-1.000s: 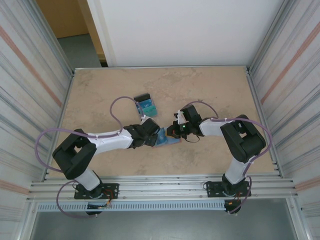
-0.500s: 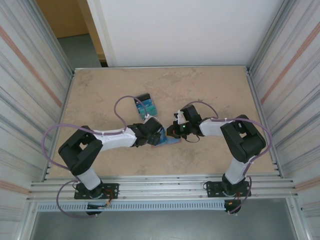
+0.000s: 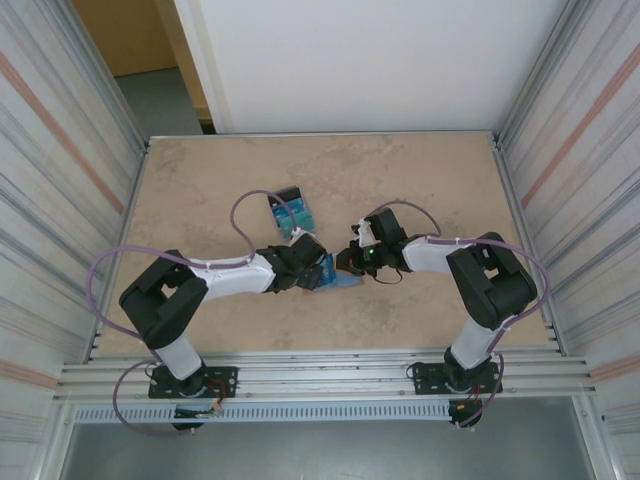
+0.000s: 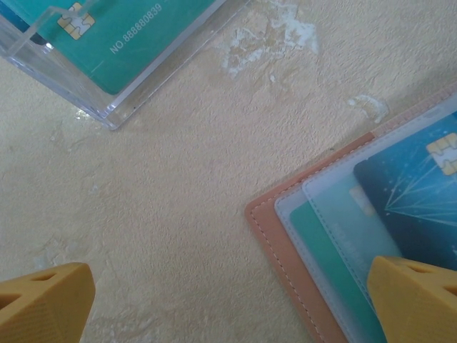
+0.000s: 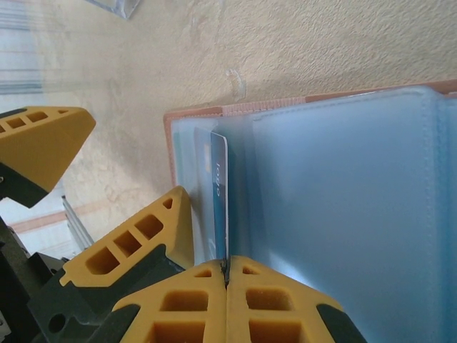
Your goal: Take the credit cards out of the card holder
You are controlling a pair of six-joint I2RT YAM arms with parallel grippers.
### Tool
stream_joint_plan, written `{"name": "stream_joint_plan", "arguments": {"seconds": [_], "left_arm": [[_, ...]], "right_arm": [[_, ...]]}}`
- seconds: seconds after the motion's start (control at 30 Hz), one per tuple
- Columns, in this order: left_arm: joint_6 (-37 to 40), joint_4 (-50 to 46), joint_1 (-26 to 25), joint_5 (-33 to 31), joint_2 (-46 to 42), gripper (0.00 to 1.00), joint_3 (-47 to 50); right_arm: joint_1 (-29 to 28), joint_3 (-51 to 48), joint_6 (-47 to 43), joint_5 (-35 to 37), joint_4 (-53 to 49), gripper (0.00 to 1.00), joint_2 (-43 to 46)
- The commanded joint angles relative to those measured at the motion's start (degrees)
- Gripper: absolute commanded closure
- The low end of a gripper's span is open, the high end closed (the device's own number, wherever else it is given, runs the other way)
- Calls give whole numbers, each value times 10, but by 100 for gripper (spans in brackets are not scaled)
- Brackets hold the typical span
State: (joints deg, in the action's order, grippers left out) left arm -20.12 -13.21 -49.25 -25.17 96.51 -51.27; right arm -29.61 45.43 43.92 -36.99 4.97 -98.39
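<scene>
The salmon-pink card holder (image 3: 338, 281) lies open on the table between both arms, its blue-grey lining (image 5: 357, 179) facing up. A blue credit card (image 5: 218, 193) stands on edge out of a pocket, and my right gripper (image 5: 227, 282) is shut on its near edge. In the left wrist view the blue card (image 4: 418, 189) and a teal card (image 4: 335, 261) sit in the pockets by the pink stitched border (image 4: 285, 243). My left gripper (image 4: 228, 307) is open, low over the holder's corner, with one fingertip (image 4: 418, 300) above the pockets.
A clear plastic box (image 4: 107, 107) holding a teal card (image 4: 121, 36) stands just beyond the holder, seen from above as a small pile of cards (image 3: 292, 213). Metal walls fence the table left and right.
My left arm has slid right, bringing its open gripper closer over the holder. The right gripper has shifted slightly while still pinching the blue card.
</scene>
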Motion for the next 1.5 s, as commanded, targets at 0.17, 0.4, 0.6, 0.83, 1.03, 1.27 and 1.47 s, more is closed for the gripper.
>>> {"name": "stream_joint_plan", "arguments": {"seconds": [0.17, 0.4, 0.6, 0.83, 1.03, 1.27, 1.47], "left_arm": [[10, -20, -1, -5, 25, 1, -9], [10, -25, -1, -1, 27, 1, -10], [6, -24, -1, 2, 26, 1, -5], [5, -24, -1, 3, 25, 1, -2], [5, -29, -1, -3, 18, 1, 0], [4, -32, -1, -6, -1, 1, 9], [2, -42, -1, -1, -30, 1, 7]], "right_arm": [[1, -26, 28, -48, 87, 83, -3], [-8, -17, 31, -50, 102, 83, -22], [-12, -9, 31, -50, 106, 83, -34], [-13, -9, 37, -50, 118, 93, -40], [-2, -11, 15, -36, 81, 96, -17], [9, 5, -59, 27, -43, 96, 37], [18, 12, -97, 56, -98, 97, 78]]}}
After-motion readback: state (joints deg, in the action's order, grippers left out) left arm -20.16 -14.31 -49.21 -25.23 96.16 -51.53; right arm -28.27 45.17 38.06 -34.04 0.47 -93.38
